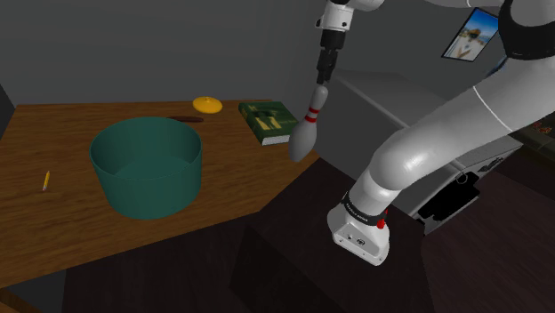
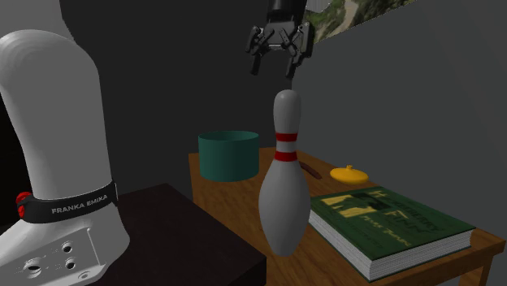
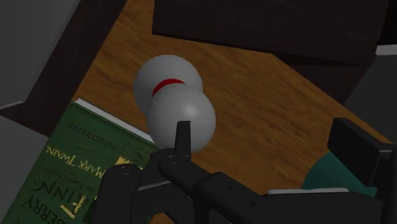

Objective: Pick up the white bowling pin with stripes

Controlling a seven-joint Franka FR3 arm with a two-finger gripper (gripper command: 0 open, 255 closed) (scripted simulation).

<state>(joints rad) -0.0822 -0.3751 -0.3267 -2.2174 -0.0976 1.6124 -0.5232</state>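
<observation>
The white bowling pin (image 1: 307,127) with two red stripes at its neck is at the wooden table's (image 1: 53,231) corner, next to a green book (image 1: 269,122), leaning slightly in the shoulder view. I cannot tell whether its base rests on the table. My gripper (image 1: 322,76) hangs just above the pin's head (image 2: 286,104). In the wrist view the gripper (image 3: 264,130) is open: one finger (image 3: 182,137) is above the pin's head (image 3: 184,114) and the other stands far off to the side, so the pin is not clasped.
A large teal bowl (image 1: 147,164) takes up the table's middle. A yellow disc-shaped object (image 1: 207,104) and a thin brown stick (image 1: 187,118) lie behind it, and a yellow pencil (image 1: 45,180) lies near the shoulder view's left. The dark stand (image 2: 187,236) borders the table by the pin.
</observation>
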